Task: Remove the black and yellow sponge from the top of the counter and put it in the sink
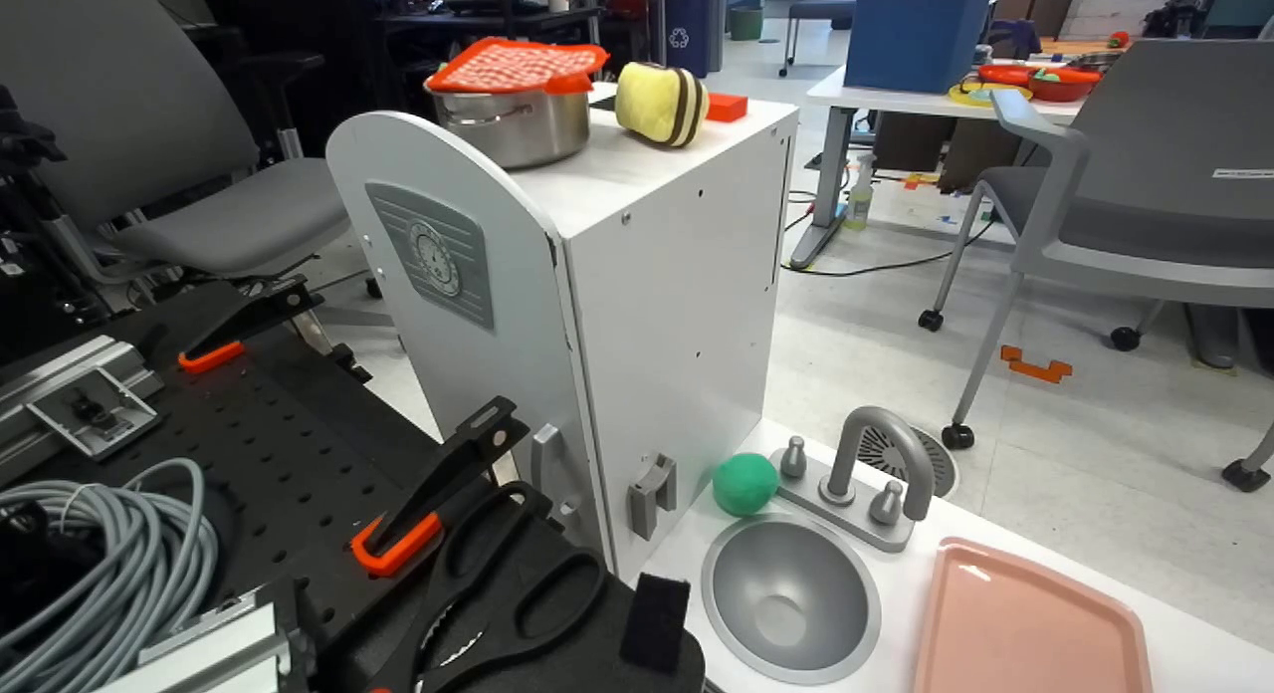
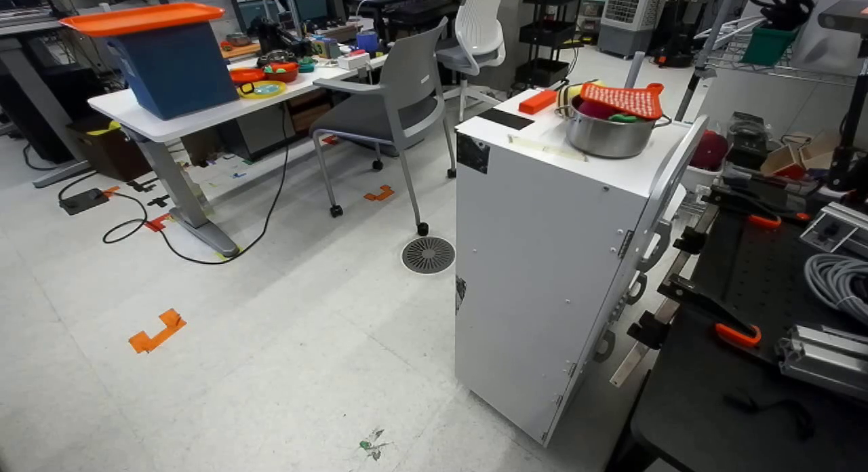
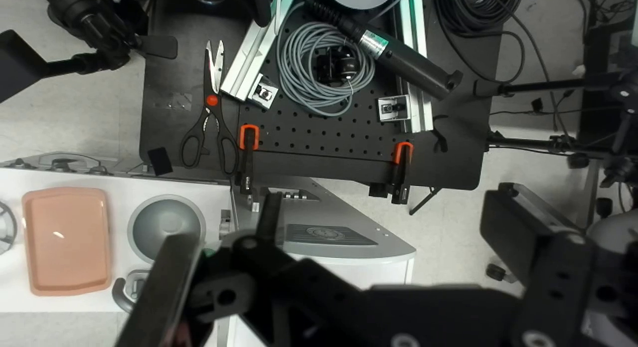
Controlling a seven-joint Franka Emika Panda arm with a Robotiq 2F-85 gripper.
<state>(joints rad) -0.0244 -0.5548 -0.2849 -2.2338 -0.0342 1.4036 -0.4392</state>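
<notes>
Wrist view shows my pincer (image 3: 341,225) spread wide; in both exterior views the yellow sponge (image 1: 652,104) is chilling on the worktop (image 1: 602,183) near the pot (image 1: 532,130).

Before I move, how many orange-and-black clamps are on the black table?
2, in the wrist view: one clamp beside the scissors, another clamp farther from the sink. Others may be hidden.

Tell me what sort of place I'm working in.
Probably a robotics lab or workshop: a white toy-kitchen cabinet stands beside a black perforated worktable that carries coiled grey cable.
</notes>
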